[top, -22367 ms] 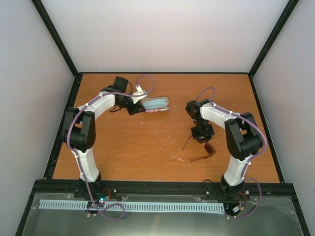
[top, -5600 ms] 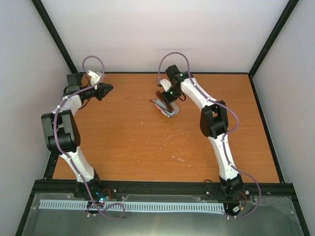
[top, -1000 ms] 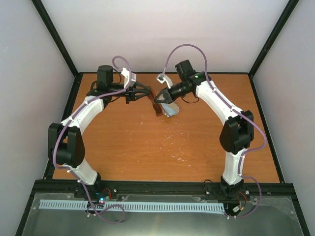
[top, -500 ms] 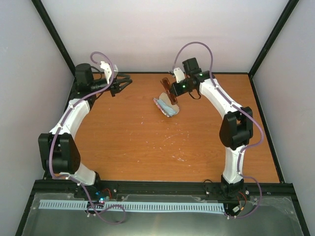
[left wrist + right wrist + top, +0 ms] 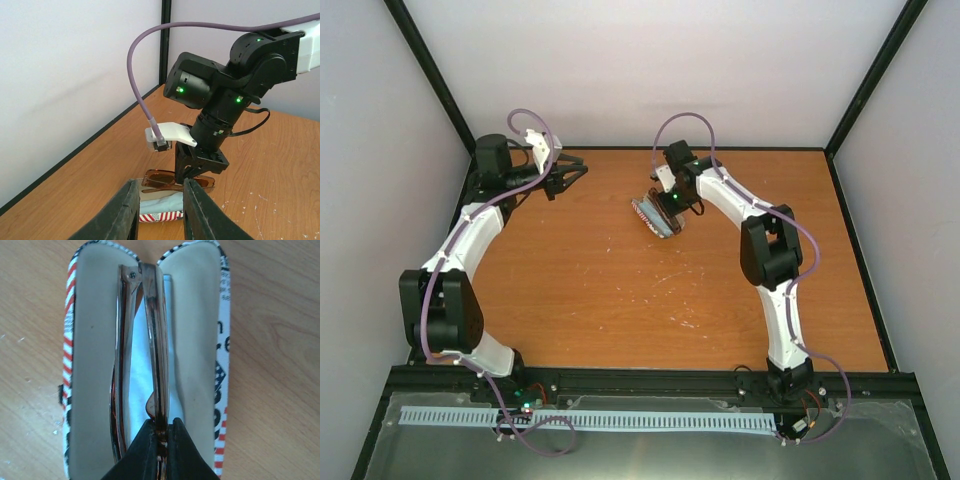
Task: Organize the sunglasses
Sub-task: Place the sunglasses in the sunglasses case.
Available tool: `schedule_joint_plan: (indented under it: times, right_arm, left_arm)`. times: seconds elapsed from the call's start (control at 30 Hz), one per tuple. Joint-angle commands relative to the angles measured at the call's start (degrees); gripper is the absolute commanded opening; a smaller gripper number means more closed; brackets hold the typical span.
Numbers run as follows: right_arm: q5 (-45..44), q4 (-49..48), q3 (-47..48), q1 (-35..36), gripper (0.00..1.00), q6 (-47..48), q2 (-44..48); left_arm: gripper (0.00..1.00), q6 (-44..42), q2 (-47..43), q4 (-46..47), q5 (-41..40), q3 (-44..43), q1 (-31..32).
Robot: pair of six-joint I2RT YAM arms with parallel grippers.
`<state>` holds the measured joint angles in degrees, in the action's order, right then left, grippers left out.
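Arms stretch to the far tabletop (image 5: 620, 290) from above: right hand (image 5: 666, 205) points down over the open striped case (image 5: 648, 215); left hand (image 5: 570, 176) hovers far-left. Left wrist: fingers (image 5: 125, 215) spread, empty. Right wrist: fingers (image 5: 145, 450) pinch folded sunglasses (image 5: 155, 340) inside the case.

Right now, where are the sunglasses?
Far centre of the table in the top view: the sunglasses, folded, are pinched in the right hand over the open striped case, above its blue cloth.
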<state>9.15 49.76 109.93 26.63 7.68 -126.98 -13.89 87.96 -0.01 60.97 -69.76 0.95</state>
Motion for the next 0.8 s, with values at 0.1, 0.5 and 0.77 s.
schedule_joint_plan:
  times: [0.1,0.5,0.77]
  right_arm:
    - [-0.37,3.34,8.24,-0.78,0.03,0.75,-4.89]
    - [5.86,7.68,13.43,-1.27,0.03,0.82,-10.25]
    - [9.49,9.48,17.65,-1.32,0.03,0.68,-12.76]
  left_arm:
    - [0.27,-0.72,1.38,0.07,-0.54,-0.82,-0.29]
    - [0.3,-0.66,2.69,0.34,-1.29,-1.41,-0.34]
    - [0.32,-1.1,3.18,0.02,-1.37,-1.6,-0.34]
